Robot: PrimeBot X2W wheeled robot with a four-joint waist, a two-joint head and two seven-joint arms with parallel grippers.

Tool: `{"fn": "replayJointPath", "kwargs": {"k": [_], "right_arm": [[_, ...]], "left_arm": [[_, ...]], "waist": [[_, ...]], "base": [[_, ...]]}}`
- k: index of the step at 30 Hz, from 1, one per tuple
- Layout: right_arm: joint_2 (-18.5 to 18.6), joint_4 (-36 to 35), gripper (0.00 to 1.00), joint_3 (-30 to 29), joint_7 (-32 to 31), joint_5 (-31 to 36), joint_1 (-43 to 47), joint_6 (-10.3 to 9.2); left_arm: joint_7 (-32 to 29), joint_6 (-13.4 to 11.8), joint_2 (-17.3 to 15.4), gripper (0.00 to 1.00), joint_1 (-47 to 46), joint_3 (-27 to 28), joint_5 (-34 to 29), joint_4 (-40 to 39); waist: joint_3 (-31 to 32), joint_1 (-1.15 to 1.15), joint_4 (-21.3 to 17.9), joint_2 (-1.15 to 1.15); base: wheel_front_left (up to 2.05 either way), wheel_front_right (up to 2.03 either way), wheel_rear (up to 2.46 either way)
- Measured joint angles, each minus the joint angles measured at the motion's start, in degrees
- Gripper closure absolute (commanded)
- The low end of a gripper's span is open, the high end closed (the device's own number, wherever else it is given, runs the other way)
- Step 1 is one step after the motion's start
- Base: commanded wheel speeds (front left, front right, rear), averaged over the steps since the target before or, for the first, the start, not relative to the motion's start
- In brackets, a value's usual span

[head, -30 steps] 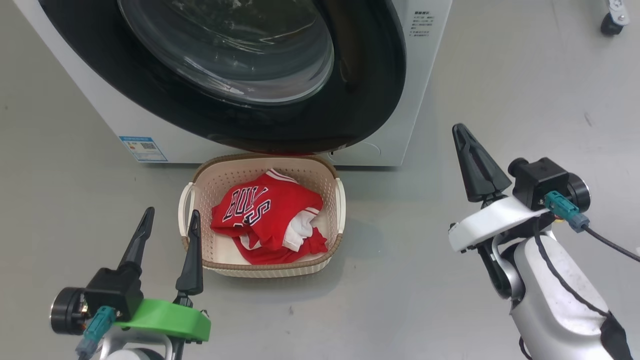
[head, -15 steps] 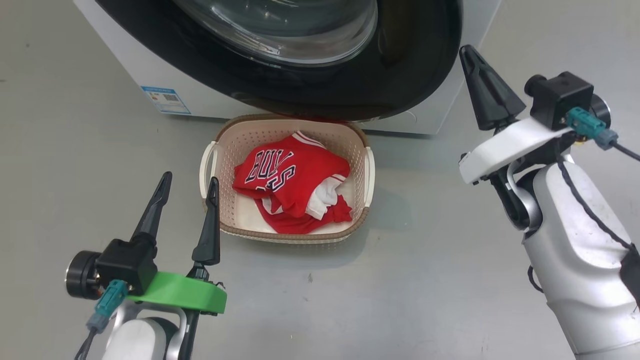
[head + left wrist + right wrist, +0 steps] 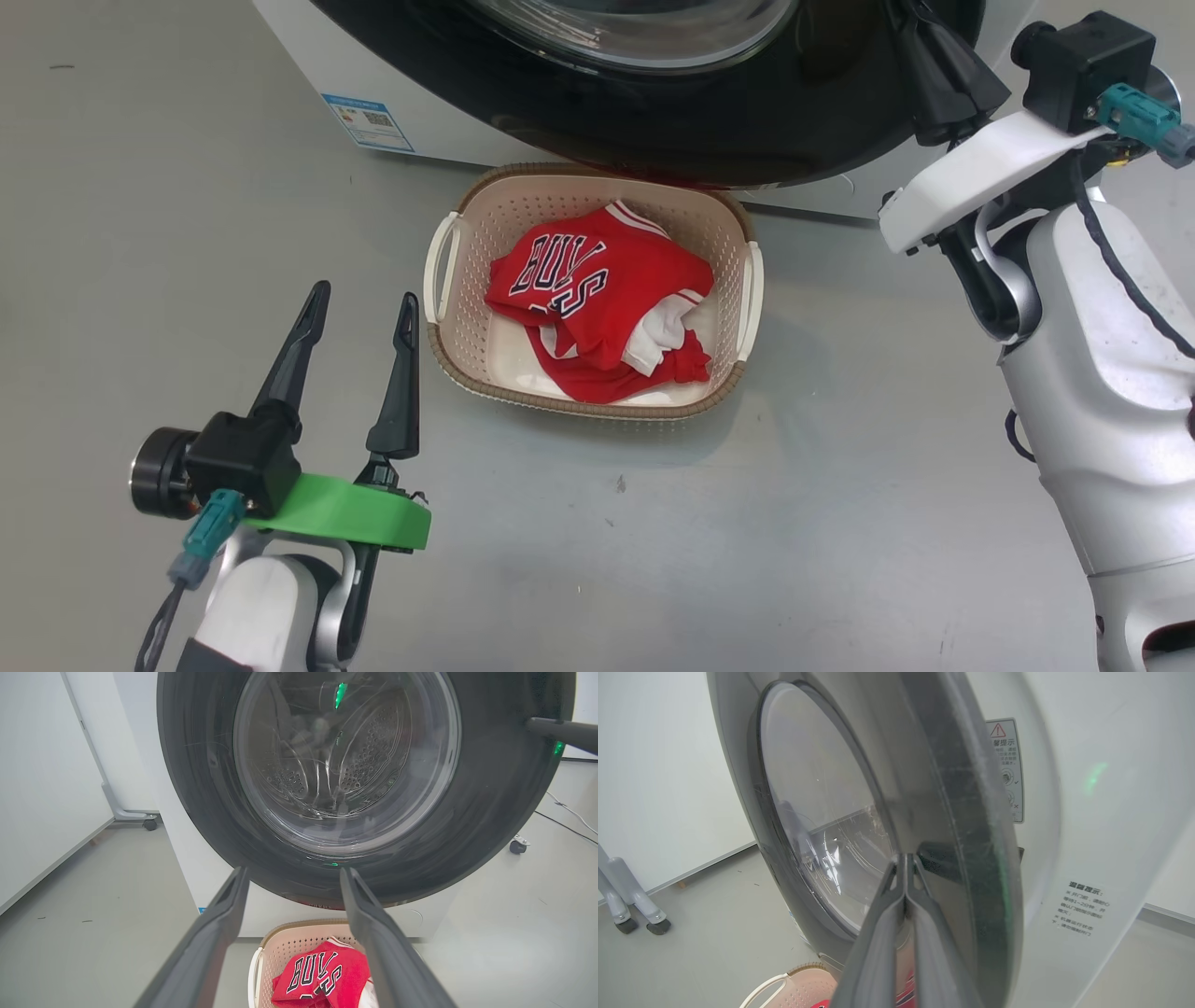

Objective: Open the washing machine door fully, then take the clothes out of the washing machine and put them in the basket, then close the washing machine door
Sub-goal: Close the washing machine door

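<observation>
- Idleness suits the left gripper (image 3: 362,297): its two long dark fingers stand wide apart, holding nothing, above the grey floor (image 3: 840,467). It looks to have no part in the step in hand and is best parked where it is.
- Small cream plastic basket (image 3: 467,317), with perforated sides and a brown woven-look rim, sits on the floor right in front of the big white front-loading washing machine (image 3: 308,47). The left gripper is just beside its white left handle. Its far rim lies under the door's lower edge, so watch that nothing catches there.
- Red jersey-like clothes (image 3: 597,299) with white trim and "BULLS" lettering lie bunched inside the basket. The emptying looks done, leaving only the closing.
- Large round washing machine door (image 3: 747,140), a glossy black rim around bulging clear glass, still stands partly open, its right edge clear of the machine's front. It has not latched yet.
- Right gripper (image 3: 906,858) has its fingers pinched together with nothing between them, tips seemingly touching the black rim near the door's right edge.
- Pressure there should go squarely toward the machine front, steady and without skidding on the gloss, until the latch is felt to catch. The gripper should then draw straight back.
</observation>
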State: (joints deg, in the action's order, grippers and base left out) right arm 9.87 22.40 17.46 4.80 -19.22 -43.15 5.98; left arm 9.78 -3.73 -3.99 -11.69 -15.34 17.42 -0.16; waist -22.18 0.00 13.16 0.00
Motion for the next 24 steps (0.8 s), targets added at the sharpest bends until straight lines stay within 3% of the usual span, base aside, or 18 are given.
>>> {"fn": "replayJointPath", "kwargs": {"k": [24], "right_arm": [[3.6, 10.1, 1.00, -2.5, 1.1, -0.5, -14.4, 0.51]], "left_arm": [[2.2, 0.3, 1.0, 0.00, -3.5, -0.7, 0.2, 3.6]], "waist": [[-3.4, 0.00, 2.7, 0.00]], "base": [[0.00, 0.00, 0.00]]}}
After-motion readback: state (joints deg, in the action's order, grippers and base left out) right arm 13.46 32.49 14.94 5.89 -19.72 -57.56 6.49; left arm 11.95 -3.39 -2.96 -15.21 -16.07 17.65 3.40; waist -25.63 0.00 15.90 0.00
